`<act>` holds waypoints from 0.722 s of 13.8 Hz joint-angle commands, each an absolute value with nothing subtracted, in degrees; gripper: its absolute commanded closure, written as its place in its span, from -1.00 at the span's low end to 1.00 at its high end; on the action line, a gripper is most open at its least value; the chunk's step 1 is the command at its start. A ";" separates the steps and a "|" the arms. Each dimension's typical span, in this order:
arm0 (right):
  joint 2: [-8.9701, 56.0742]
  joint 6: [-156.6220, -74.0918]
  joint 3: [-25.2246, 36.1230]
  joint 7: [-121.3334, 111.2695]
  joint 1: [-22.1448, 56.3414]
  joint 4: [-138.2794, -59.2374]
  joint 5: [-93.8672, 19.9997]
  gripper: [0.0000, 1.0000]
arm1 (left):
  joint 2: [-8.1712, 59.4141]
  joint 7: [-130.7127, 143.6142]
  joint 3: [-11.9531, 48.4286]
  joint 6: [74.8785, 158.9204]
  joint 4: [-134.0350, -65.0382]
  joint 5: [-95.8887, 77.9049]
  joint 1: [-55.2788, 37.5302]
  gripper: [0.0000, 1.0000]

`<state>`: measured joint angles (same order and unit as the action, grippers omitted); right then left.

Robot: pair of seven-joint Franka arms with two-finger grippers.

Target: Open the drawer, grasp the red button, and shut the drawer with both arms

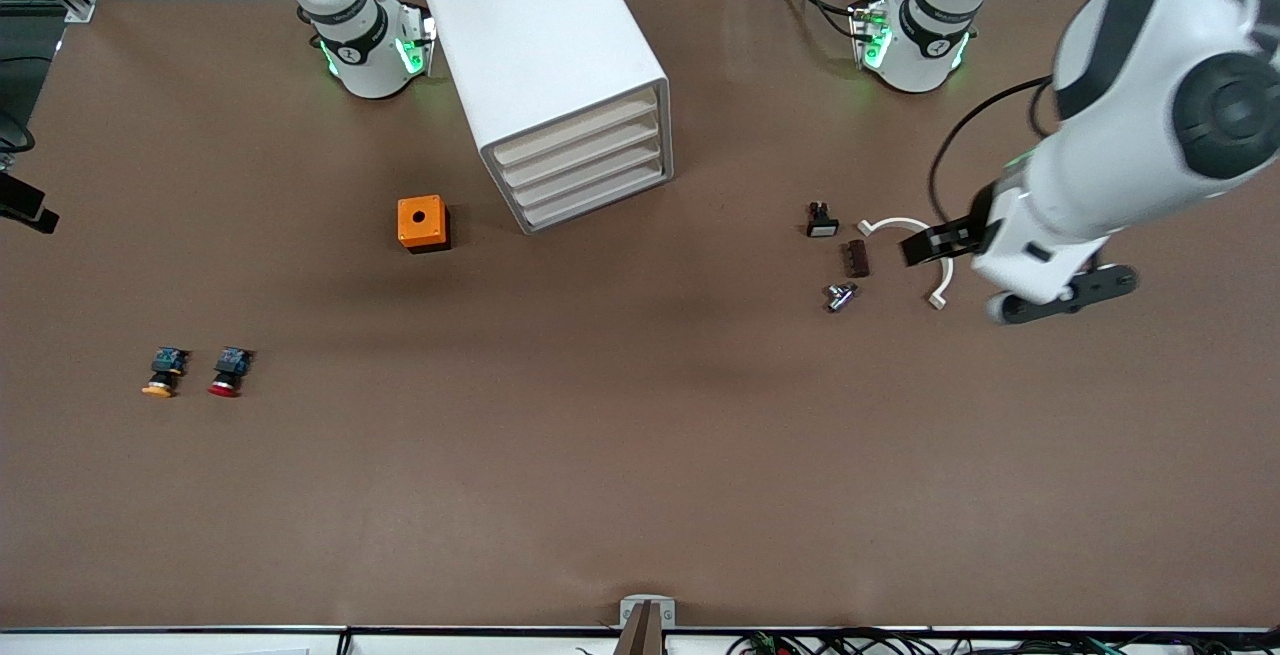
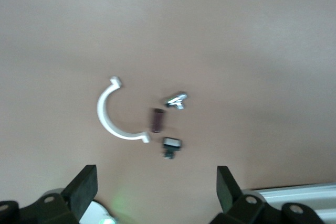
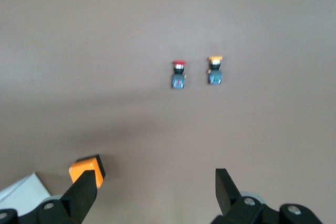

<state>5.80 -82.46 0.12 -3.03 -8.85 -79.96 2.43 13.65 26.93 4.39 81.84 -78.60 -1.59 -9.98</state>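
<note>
Four drawers, one red button (image 1: 227, 372) (one yellow twin (image 1: 163, 372) beside), both grippers' fingers released, empty

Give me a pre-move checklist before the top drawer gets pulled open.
1. Top drawer shut, nothing pulled yet: ok.
2. Left end effector open, holding nothing, over the small parts near the white clip: ok.
3. Right end effector open, holding nothing: ok.
4. Red button on the table beside the yellow-capped button: ok.
5. Drawer handle to grip: cannot tell.
</note>
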 commanded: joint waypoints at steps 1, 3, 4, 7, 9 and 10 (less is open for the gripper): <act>4.32 -77.97 0.17 -2.55 -9.92 -79.80 -0.77 -1.00 | 2.76 14.38 -3.65 82.53 -89.97 -3.16 -11.42 -1.00; 3.17 -73.23 0.18 -3.16 -12.65 -80.07 -5.00 -1.00 | -3.57 8.37 -9.65 84.53 -96.64 -3.95 -12.92 -1.00; 2.99 -72.87 0.18 -3.25 -12.66 -80.24 -4.92 -1.00 | -7.17 7.13 -9.75 87.42 -100.94 -3.87 -11.79 -1.00; 2.29 -73.56 0.00 -3.34 -12.39 -81.82 -3.87 -1.00 | -11.08 5.36 -7.31 94.47 -106.18 -2.99 -9.58 -1.00; 1.67 -73.56 -0.18 -3.34 -12.30 -82.79 -3.43 -1.00 | -9.68 5.36 -2.66 95.18 -102.15 -2.64 -5.91 -1.00; 1.23 -73.91 -0.18 -3.34 -12.22 -83.23 -3.43 -1.00 | -8.10 5.27 -1.24 95.10 -99.34 -0.98 -5.37 -1.00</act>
<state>3.35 -73.35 0.26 -3.10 -12.01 -80.87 -3.61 -10.01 5.60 -4.89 94.53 -103.31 -2.82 -7.69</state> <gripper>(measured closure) 0.000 0.000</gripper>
